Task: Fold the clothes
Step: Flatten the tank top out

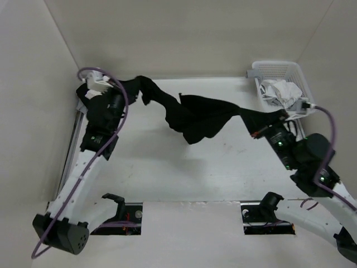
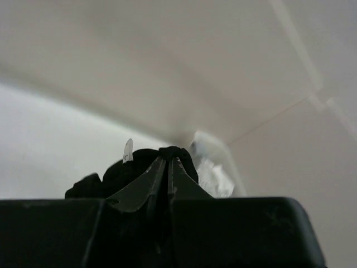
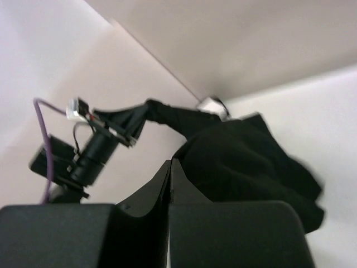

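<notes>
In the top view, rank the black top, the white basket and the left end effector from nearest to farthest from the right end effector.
1. Black top: clamped in the right end effector.
2. White basket: far right corner, just beyond.
3. Left end effector: far left side.

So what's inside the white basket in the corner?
Crumpled white cloth fills the basket. What's beneath it is covered, and the right pincer, gripping the black top, hides its near corner.
</notes>
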You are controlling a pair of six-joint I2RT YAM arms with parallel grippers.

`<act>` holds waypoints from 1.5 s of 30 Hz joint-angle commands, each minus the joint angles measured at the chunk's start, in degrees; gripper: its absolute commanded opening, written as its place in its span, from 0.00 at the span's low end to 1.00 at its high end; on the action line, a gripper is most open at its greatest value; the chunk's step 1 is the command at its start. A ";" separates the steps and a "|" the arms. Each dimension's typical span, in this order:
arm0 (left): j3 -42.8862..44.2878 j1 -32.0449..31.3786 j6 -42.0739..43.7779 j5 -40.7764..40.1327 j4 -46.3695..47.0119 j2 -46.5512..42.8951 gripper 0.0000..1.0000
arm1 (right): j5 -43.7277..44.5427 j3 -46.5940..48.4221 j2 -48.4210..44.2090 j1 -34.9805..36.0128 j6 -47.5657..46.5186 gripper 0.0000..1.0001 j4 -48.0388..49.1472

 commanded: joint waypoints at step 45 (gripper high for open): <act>31.38 13.39 -1.16 14.60 -0.81 43.40 0.47 | -12.53 4.98 51.58 31.50 10.71 0.45 18.58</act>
